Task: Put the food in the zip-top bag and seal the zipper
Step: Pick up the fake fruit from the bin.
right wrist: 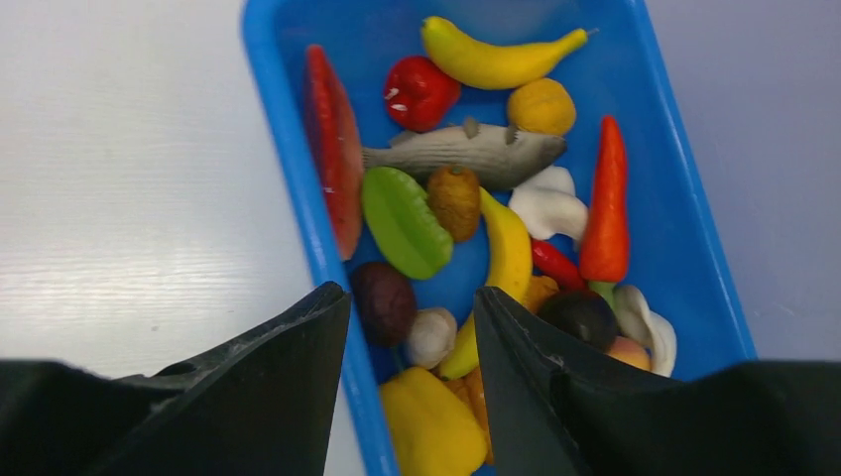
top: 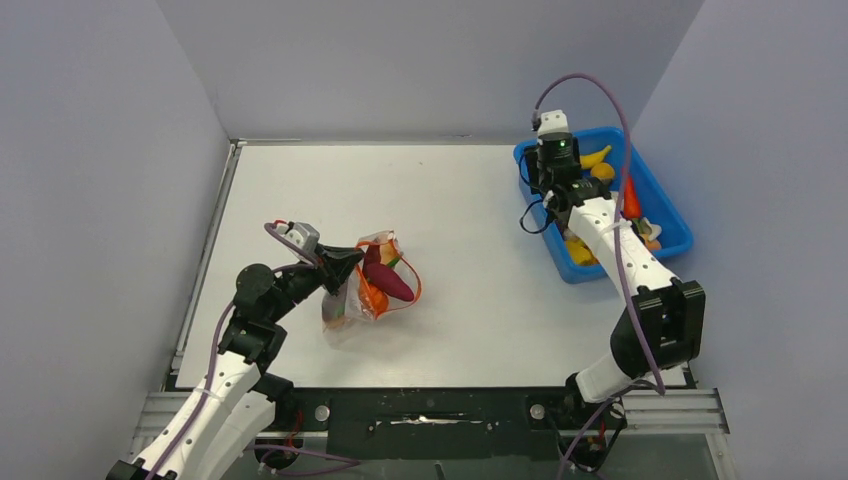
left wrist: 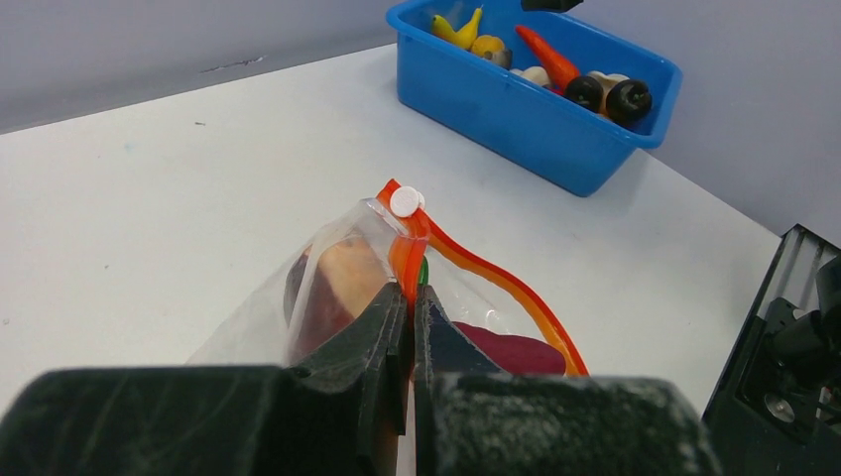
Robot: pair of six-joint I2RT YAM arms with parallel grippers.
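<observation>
The clear zip-top bag (top: 352,298) lies left of the table's middle with its mouth held up. A purple eggplant (top: 388,282) and orange food (top: 372,298) sit inside it. My left gripper (top: 349,264) is shut on the bag's red-orange zipper (left wrist: 474,266) near its white slider (left wrist: 405,201); the other lip loops open to the right. In the left wrist view the gripper (left wrist: 410,295) pinches the strip. My right gripper (right wrist: 412,297) is open and empty above the blue tray's left side. Toy food lies below it: a banana (right wrist: 496,61), carrot (right wrist: 605,203), green piece (right wrist: 402,220).
The blue tray (top: 677,218) stands at the back right by the side wall, holding several toy foods and a grey fish (right wrist: 466,154). The tray's left rim (right wrist: 298,188) runs under my right gripper's left finger. Grey walls enclose the table.
</observation>
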